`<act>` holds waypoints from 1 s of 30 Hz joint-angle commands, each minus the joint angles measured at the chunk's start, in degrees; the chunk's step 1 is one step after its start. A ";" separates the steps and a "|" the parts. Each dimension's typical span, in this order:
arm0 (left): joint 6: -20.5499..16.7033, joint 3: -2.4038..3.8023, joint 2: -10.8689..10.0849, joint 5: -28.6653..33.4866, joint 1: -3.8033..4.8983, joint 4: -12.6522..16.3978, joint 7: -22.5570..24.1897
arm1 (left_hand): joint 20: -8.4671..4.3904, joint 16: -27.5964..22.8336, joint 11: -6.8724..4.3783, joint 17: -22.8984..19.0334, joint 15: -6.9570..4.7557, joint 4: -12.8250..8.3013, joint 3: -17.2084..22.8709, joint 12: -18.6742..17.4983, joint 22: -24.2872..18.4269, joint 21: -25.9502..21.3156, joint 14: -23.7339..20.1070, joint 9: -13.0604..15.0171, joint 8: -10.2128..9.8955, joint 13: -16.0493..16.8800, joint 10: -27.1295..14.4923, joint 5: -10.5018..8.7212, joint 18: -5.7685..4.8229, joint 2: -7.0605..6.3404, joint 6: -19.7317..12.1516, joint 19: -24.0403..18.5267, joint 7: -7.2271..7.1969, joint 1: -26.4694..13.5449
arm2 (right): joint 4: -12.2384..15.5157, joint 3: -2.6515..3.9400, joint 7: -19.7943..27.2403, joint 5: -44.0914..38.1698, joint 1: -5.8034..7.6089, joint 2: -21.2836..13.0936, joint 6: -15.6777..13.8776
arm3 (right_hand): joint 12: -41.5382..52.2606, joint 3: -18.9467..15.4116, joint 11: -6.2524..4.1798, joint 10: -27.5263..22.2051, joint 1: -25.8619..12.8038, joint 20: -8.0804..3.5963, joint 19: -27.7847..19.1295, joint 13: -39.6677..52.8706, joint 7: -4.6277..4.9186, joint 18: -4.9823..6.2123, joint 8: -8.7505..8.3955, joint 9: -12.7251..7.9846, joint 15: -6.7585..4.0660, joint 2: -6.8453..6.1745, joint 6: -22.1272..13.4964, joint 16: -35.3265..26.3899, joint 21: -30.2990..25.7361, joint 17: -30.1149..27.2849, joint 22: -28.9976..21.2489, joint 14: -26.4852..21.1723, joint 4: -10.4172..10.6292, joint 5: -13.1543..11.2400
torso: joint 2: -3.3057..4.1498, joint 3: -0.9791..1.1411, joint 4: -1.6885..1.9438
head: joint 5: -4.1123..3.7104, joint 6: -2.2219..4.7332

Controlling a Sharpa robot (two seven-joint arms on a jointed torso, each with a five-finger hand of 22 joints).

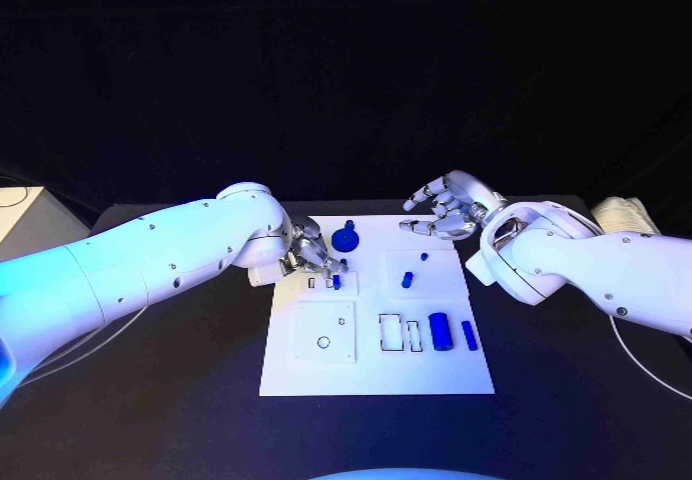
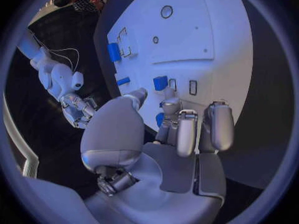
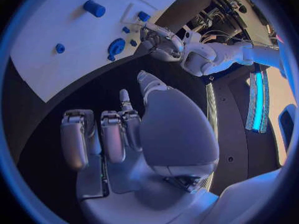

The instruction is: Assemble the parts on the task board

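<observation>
**Risk of a knocked or misplaced part at the board's far-left slots**

The left hand (image 1: pixel 306 256) is poised over the task board (image 1: pixel 375 375) at ten o'clock, fingers (image 2: pixel 187 134) near a small blue part (image 2: pixel 161 82); whether anything is held cannot be told. A stray brush could dislodge it. The right hand (image 1: pixel 450 206), at one o'clock, is held empty, fingers loosely curled.

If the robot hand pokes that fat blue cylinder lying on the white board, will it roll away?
Probably yes: the blue cylinder lies on its rounded side on the flat task board, so it may roll sideways. It looks stiff and likely light.

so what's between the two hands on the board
In the head view, between the left hand and the right hand lies the far edge of the task board, bearing a round blue part.
</observation>
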 commanded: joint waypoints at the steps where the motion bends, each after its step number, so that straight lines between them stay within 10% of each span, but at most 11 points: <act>1: 1.24 -0.07 0.40 0.07 0.10 -0.28 -0.01 | -0.13 -0.13 -0.41 12.05 -0.27 0.03 -0.33 0.39 0.04 -0.17 4.55 0.10 0.19 0.09 -0.09 0.27 -0.12 0.39 -0.12 -0.18 -0.29 0.03 | -0.02 0.03 0.01 -0.06 0.02 0.07 0.76 | -0.16 0.01 0.16 1.34 -0.64 0.34 3.77 10.88 0.03 0.30 0.23 0.03 0.19 -0.10 -0.49 -0.11 0.01 11.26 12.03 5.16 0.28 -0.20 | -0.01 0.04 0.04 | 0.03 -0.14; 30: 2.08 -0.97 2.01 1.06 -0.20 -2.28 0.09 | -0.57 -0.04 -0.98 12.33 -0.78 -0.31 2.06 0.61 0.30 -0.09 4.68 3.27 1.30 0.41 0.03 0.36 -0.16 1.90 -0.78 -0.09 -0.91 5.04 | -0.31 0.03 -0.23 -0.07 0.01 0.39 1.02 | -0.19 -0.04 0.14 1.32 -0.66 0.33 3.71 10.85 0.02 0.34 0.30 0.03 0.18 0.01 -0.53 -0.16 -0.14 11.13 11.93 5.13 0.31 -0.04 | -0.01 0.14 0.02 | -0.31 -0.95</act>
